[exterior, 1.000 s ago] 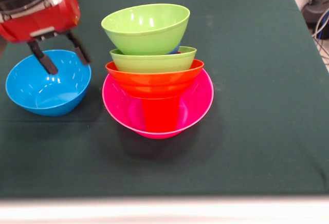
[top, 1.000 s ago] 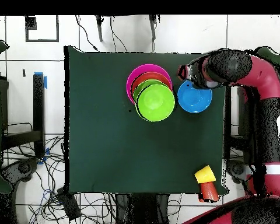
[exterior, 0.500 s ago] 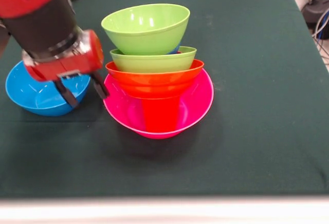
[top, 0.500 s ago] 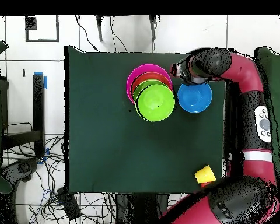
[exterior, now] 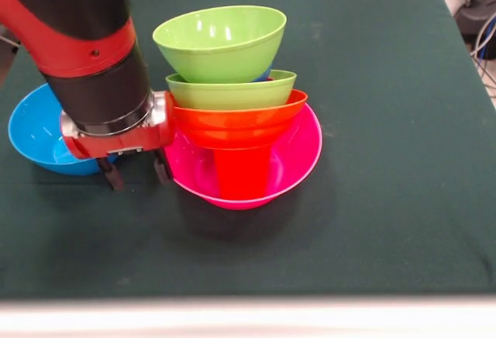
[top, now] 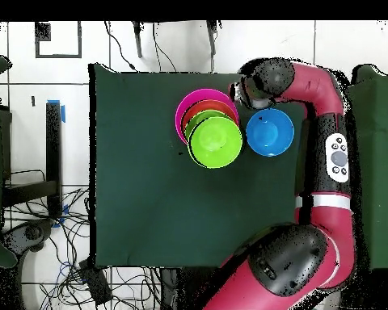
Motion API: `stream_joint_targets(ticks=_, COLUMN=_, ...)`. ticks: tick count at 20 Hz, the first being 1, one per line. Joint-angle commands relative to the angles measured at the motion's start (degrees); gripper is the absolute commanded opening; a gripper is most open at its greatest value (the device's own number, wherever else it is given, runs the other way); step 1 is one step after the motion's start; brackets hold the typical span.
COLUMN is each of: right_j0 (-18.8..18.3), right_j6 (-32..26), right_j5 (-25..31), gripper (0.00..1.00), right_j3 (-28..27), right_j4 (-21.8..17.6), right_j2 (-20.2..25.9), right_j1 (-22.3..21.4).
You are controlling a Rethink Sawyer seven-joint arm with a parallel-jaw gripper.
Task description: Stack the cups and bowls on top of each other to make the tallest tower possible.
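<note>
Dark green table cloth [exterior: 387, 82], tiled floor around. Tower [exterior: 232, 105]: pink bowl [exterior: 298, 152] base, red cup [exterior: 242, 174], orange bowl, two green bowls. Light blue bowl [exterior: 31, 132] loose, just beside the tower's left in front view. Gripper [exterior: 138, 174] low between them, fingers apart, empty, pointing down; arm steep from above.
</note>
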Motion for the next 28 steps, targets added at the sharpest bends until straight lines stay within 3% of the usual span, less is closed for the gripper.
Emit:
stream_joint_targets(ticks=1, right_j0=1.61, right_j6=-7.0, right_j5=8.61, gripper=1.0, right_j3=-10.07, right_j4=-5.81, right_j2=-4.98, right_j1=0.9)
stream_joint_targets(ticks=5, right_j0=0.99, right_j6=-7.88, right_j5=9.61, gripper=1.0, right_j3=-11.03, right_j4=-3.78, right_j2=-3.7, right_j1=1.72)
stream_joint_targets(ticks=12, right_j0=-0.99, right_j6=-7.05, right_j5=14.77, gripper=1.0, right_j3=-7.61, right_j4=3.42, right_j2=-2.26, right_j1=-0.4)
stream_joint_targets(ticks=15, right_j0=-0.39, right_j6=-7.97, right_j5=13.58, gripper=1.0, right_j3=-8.83, right_j4=1.45, right_j2=-3.52, right_j1=0.04)
stream_joint_targets(ticks=22, right_j0=1.61, right_j6=-1.37, right_j5=14.12, gripper=1.0, right_j3=-7.28, right_j4=0.0, right_j2=-8.1, right_j1=1.26)
stream_joint_targets(ticks=28, right_j0=3.45, right_j6=-1.4, right_j5=14.5, gripper=1.0, right_j3=-13.2, right_j4=-2.67, right_j2=-9.38, right_j1=5.22)
